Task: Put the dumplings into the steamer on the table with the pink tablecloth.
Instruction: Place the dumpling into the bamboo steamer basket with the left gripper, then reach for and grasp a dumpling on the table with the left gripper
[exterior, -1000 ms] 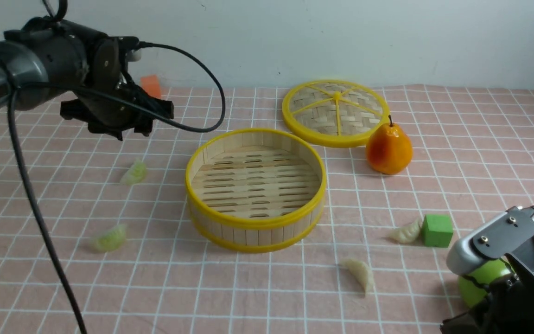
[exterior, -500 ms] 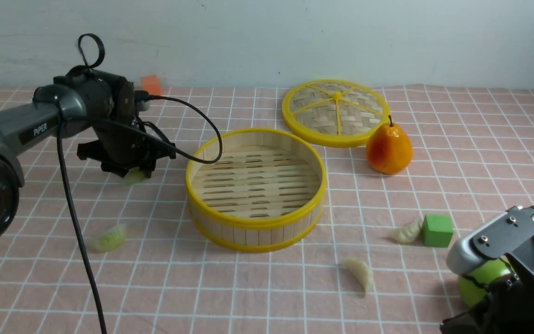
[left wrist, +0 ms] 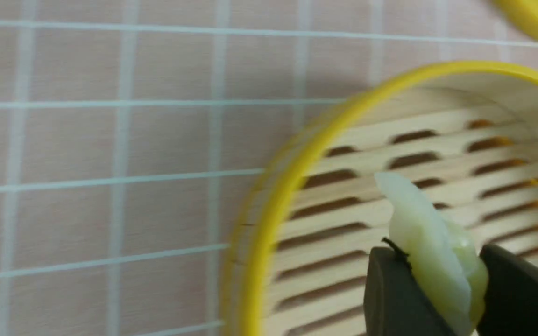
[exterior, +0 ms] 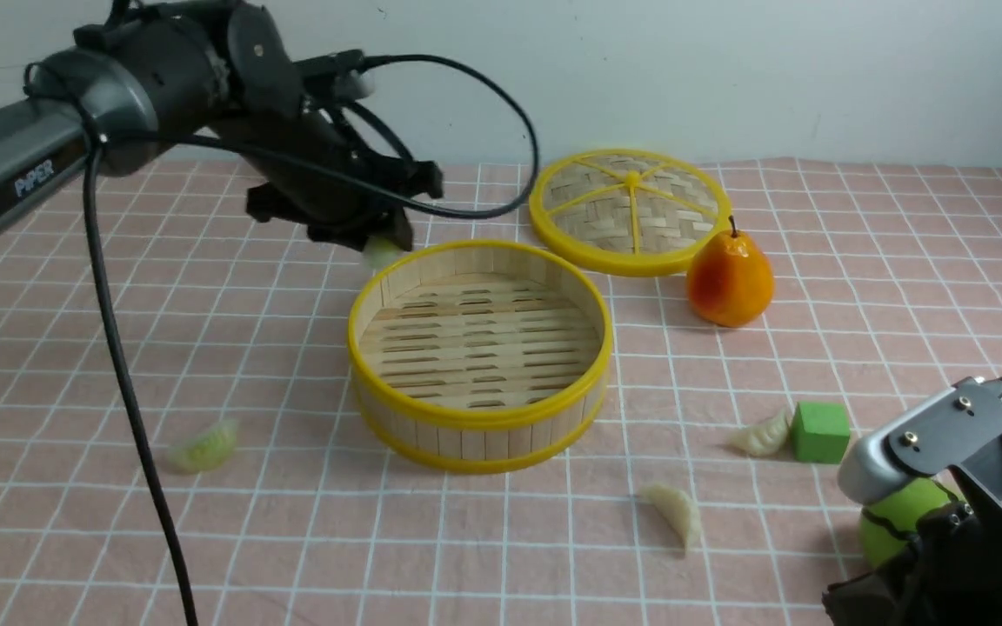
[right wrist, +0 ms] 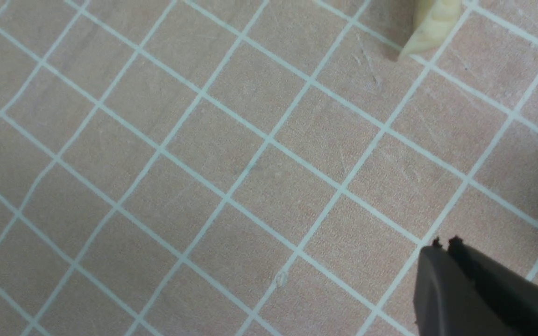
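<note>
The left pincer (left wrist: 437,256), clamped on a pale green dumpling (left wrist: 418,219) whose long axis ran out past the tips, hung at the far-left rim of the steamer (exterior: 479,435), with the slatted floor lying to its right and nearer. The right pincer (right wrist: 446,245), tips together and empty, sat at the near right beside a cream dumpling (exterior: 675,513) on the surface (exterior: 75,539).

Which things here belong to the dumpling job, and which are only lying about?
Job: steamer; held green dumpling, in the left gripper; loose green dumpling; far cream dumpling; near cream dumpling; pink tablecloth.
Lying about: woven lid; pear; green cube; green ball, partly hidden.
</note>
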